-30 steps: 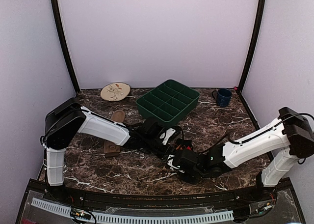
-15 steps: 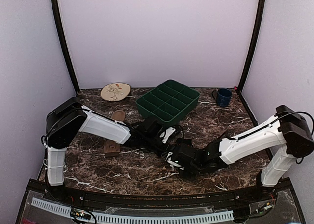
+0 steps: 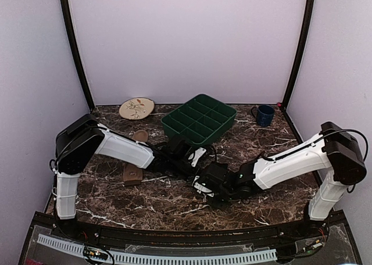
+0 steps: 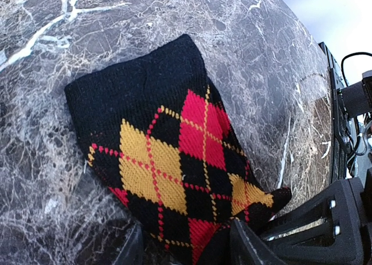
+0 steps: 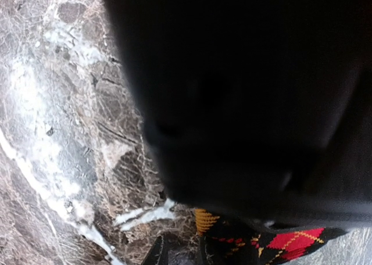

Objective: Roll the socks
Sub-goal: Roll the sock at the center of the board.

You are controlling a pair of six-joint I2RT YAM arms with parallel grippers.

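**Two grippers are crowding one sock**

The argyle sock [image 4: 174,154] is lying flat on the marble table [image 4: 52,61], in the middle, between the two arms. It is not rolled yet. A brown wooden-looking thing is lying off to the left, partly under the left arm, and nothing is touching it.

The left gripper [image 4: 186,250] is standing over one end of the argyle sock. Its jaws are standing apart with the sock's end sitting between them, but I cannot tell if they are squeezing it. The right gripper [image 3: 203,186] is sitting just beside the left one, near that same end. Something big and dark is filling its camera, so I cannot tell if its nearly closed jaws are holding any sock.

What could go wrong? The two grippers are so near each other that they could bump. The right one could be pinching only a tiny corner, and that corner could slip out. The table is looking smooth, so the sock could slide along instead of rolling. And if one gripper is pulling while the other is letting go, the sock could flop back flat.
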